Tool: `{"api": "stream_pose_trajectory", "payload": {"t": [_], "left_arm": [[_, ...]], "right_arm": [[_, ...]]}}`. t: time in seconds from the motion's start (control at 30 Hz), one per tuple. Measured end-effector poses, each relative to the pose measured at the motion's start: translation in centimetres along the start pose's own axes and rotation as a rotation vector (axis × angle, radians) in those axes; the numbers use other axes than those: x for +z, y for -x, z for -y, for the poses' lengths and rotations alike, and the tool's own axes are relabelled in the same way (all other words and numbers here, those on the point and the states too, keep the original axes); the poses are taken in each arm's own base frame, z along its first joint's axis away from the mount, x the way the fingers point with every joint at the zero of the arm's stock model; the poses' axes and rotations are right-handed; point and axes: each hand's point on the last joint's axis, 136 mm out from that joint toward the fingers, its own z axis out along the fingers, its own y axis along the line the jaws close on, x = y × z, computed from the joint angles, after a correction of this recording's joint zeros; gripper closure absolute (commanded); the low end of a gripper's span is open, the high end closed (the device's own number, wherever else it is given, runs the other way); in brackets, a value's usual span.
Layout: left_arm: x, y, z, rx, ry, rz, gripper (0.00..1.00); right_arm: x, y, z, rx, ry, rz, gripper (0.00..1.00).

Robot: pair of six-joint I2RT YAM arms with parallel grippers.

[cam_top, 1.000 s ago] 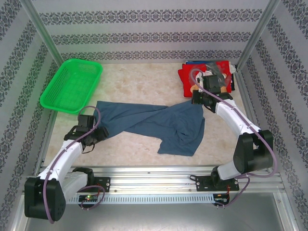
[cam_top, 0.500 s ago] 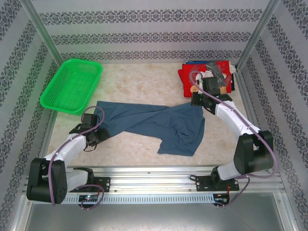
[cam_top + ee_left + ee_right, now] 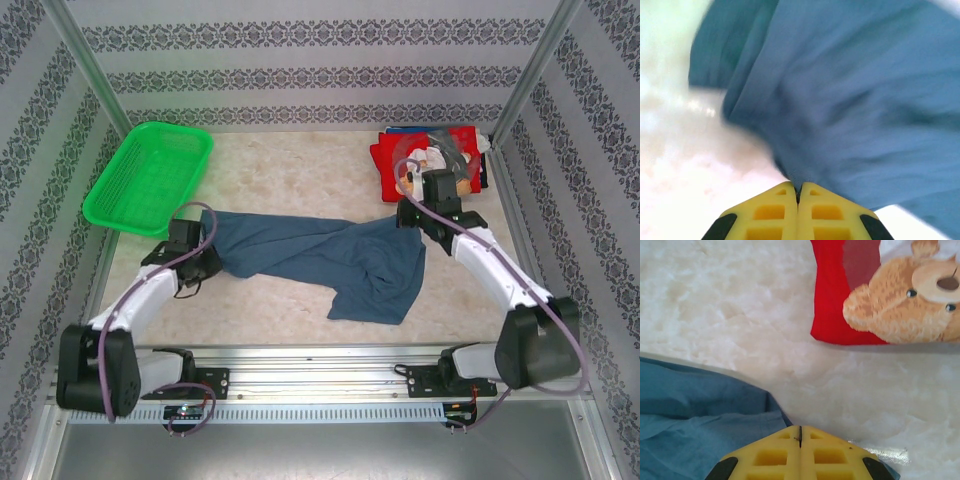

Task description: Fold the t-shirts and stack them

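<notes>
A plain slate-blue short-sleeved cotton tee [image 3: 330,255] lies rumpled across the middle of the marble-patterned desk [image 3: 290,170], running from near the left edge toward the right and bunching into folds near the front edge. The left gripper [image 3: 207,262] is clenched on the shirt's left end. In the left wrist view its yellow fingertips [image 3: 780,200] meet with a pinch of blue cloth [image 3: 850,100] caught between them. The right gripper [image 3: 405,222] is at the shirt's right end. In the right wrist view its yellow fingertips [image 3: 775,445] are pressed together on the edge of the blue fabric [image 3: 690,405], which shows on both sides of them. A folded red tee with a teddy-bear print [image 3: 388,160] sits in the far right corner on a pile with a dark blue edge [image 3: 405,130] showing behind it. From the right wrist its red corner [image 3: 830,300] lies apart from the blue shirt. A green plastic mesh basket [image 3: 150,180] occupies the far left corner.
</notes>
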Motion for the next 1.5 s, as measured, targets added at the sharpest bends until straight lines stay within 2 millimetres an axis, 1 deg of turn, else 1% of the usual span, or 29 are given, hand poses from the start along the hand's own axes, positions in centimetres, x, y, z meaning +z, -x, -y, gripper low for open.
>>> {"api": "stream_pose_trajectory", "payload": {"t": [0.1, 0.17, 0.23, 0.3, 0.4, 0.53, 0.6, 0.7, 0.73, 0.8, 0.87, 0.93, 0.97, 1.03, 1.1, 1.17, 1.23, 1.27, 1.33, 1.4, 1.43, 1.5], "left_arm": [[-4.5, 4.4, 3.0, 0.018, -0.099, 0.161, 1.0], [-7.2, 6.4, 4.3, 0.03, -0.146, 0.244, 1.0], [-9.0, 7.5, 5.0, 0.037, -0.172, 0.29, 1.0], [-9.7, 7.8, 5.3, 0.043, -0.18, 0.305, 1.0], [-9.5, 7.3, 5.0, 0.048, -0.166, 0.283, 1.0], [-9.5, 6.9, 4.8, 0.05, -0.158, 0.272, 1.0], [-9.8, 6.8, 4.7, 0.051, -0.159, 0.273, 1.0], [-10.0, 6.4, 4.6, 0.052, -0.167, 0.277, 1.0], [-9.9, 6.1, 4.4, 0.053, -0.168, 0.272, 1.0], [-9.2, 5.1, 4.0, 0.052, -0.163, 0.25, 1.0], [-8.2, 3.9, 3.3, 0.05, -0.15, 0.216, 1.0], [-7.3, 2.8, 2.7, 0.048, -0.137, 0.187, 1.0], [-6.8, 2.4, 2.4, 0.047, -0.13, 0.172, 1.0], [-6.4, 1.8, 2.1, 0.046, -0.125, 0.157, 1.0], [-6.2, 1.6, 2.0, 0.046, -0.124, 0.149, 1.0], [-6.1, 1.4, 1.9, 0.045, -0.123, 0.144, 1.0], [-6.0, 1.2, 1.8, 0.045, -0.123, 0.14, 1.0], [-5.9, 1.2, 1.8, 0.045, -0.122, 0.138, 1.0], [-5.9, 1.1, 1.8, 0.046, -0.122, 0.137, 1.0], [-5.9, 1.1, 1.8, 0.046, -0.122, 0.136, 1.0], [-5.8, 1.1, 1.8, 0.046, -0.122, 0.136, 1.0], [-5.7, 1.0, 1.8, 0.046, -0.125, 0.134, 1.0]], "right_arm": [[-2.0, 0.8, -0.3, -0.025, 0.014, 0.086, 0.93], [-3.2, 0.9, -0.4, -0.031, 0.021, 0.136, 0.93], [-3.9, 1.2, -0.4, -0.032, 0.024, 0.166, 0.93], [-4.1, 1.5, -0.3, -0.031, 0.023, 0.179, 0.93], [-3.8, 1.3, -0.1, -0.027, 0.021, 0.169, 0.94], [-2.9, 0.5, -0.5, -0.021, 0.046, 0.121, 0.95], [-2.6, 0.2, -1.1, -0.02, 0.062, 0.099, 0.95], [-2.3, -1.0, -2.9, -0.032, 0.104, 0.053, 0.95], [-2.0, -1.8, -4.1, -0.046, 0.128, 0.025, 0.95], [-1.4, -3.2, -5.8, -0.067, 0.155, -0.021, 0.95], [-0.3, -5.5, -7.9, -0.092, 0.183, -0.092, 0.95], [0.8, -8.0, -9.5, -0.111, 0.196, -0.163, 0.93], [1.4, -9.6, -10.2, -0.124, 0.198, -0.208, 0.9], [2.2, -12.2, -11.0, -0.139, 0.196, -0.276, 0.83], [2.7, -14.1, -11.6, -0.146, 0.194, -0.329, 0.66], [2.8, -15.3, -12.1, -0.144, 0.198, -0.36, 0.55], [2.3, -15.3, -12.4, -0.138, 0.205, -0.356, 0.45], [1.9, -14.8, -12.4, -0.129, 0.21, -0.339, 0.43], [0.7, -13.3, -12.2, -0.101, 0.221, -0.29, 0.43], [-0.5, -11.4, -11.5, -0.065, 0.226, -0.233, 0.43], [-1.0, -10.4, -10.9, -0.044, 0.221, -0.203, 0.44], [-1.5, -9.4, -9.6, -0.013, 0.202, -0.174, 0.44]]}}
